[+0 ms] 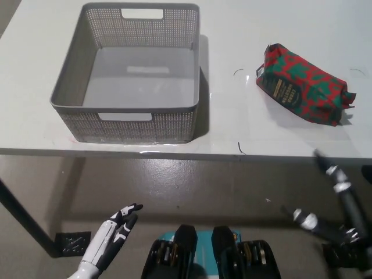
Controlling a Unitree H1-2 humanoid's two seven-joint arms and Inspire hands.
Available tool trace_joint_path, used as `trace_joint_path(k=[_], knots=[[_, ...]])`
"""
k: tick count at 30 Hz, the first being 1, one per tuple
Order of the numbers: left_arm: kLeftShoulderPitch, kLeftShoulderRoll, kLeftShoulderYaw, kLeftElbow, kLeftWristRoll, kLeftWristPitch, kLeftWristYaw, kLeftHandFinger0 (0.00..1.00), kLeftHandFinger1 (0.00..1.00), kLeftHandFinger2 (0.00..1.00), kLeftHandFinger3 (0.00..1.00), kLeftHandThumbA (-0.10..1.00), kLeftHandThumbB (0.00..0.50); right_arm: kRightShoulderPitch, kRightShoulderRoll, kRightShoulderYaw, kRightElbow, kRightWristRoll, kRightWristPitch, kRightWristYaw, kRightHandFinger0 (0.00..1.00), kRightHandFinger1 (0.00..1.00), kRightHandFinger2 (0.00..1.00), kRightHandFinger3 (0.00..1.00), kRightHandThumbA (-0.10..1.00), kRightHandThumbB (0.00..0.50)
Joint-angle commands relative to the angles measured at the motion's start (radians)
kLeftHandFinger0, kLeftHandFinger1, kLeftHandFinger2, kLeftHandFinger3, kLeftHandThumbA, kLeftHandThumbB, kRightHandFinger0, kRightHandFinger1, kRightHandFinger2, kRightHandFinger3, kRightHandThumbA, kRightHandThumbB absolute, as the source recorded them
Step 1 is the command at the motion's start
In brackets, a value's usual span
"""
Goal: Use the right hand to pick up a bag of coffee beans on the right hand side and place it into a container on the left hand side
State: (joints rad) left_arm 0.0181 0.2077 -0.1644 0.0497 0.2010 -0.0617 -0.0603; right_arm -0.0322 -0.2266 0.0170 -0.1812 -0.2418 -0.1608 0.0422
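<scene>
Red-and-green patterned coffee bean bag [303, 85], crinkly foil, dark label, lies on its side at the right of the white table [232, 125], untouched. Grey perforated plastic basket [78, 70], rectangular with cut-out handles, sits well apart at left. Black right hand [334, 215] raised above table height, fingers spread, holding nothing. White left hand [113, 235] rests lower left, fingers straight, close together.

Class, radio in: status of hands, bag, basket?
Both hands, left low and right raised, open, empty. Coffee bag on table, untouched. Basket empty; path clear.
</scene>
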Motion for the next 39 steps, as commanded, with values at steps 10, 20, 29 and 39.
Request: trace_joint_path(k=[10, 20, 29, 39], knots=[[0.063, 0.009, 0.023, -0.057, 0.001, -0.046, 0.007, 1.0, 1.0, 1.0, 1.0, 1.0, 0.411, -0.458, -0.28, -0.003, -0.173, -0.326, 0.458, 0.241, 1.0, 1.0, 1.0, 1.0, 1.0, 0.493], [0.077, 0.01, 0.027, -0.059, -0.001, -0.05, 0.007, 1.0, 1.0, 1.0, 1.0, 1.0, 0.411, -0.891, -0.365, 0.184, 0.199, -0.42, 0.552, 0.4, 1.0, 1.0, 1.0, 1.0, 1.0, 0.5], [0.089, 0.007, 0.029, -0.054, -0.003, -0.059, 0.012, 1.0, 1.0, 1.0, 1.0, 1.0, 0.44, -1.116, -0.323, 0.326, 0.552, -0.43, 0.533, 0.43, 1.0, 1.0, 1.0, 1.0, 1.0, 0.5], [0.089, 0.008, 0.037, -0.053, -0.003, -0.063, 0.004, 1.0, 1.0, 1.0, 1.0, 1.0, 0.452, -1.19, -0.26, 0.394, 0.789, -0.397, 0.545, 0.435, 1.0, 1.0, 1.0, 1.0, 1.0, 0.5]])
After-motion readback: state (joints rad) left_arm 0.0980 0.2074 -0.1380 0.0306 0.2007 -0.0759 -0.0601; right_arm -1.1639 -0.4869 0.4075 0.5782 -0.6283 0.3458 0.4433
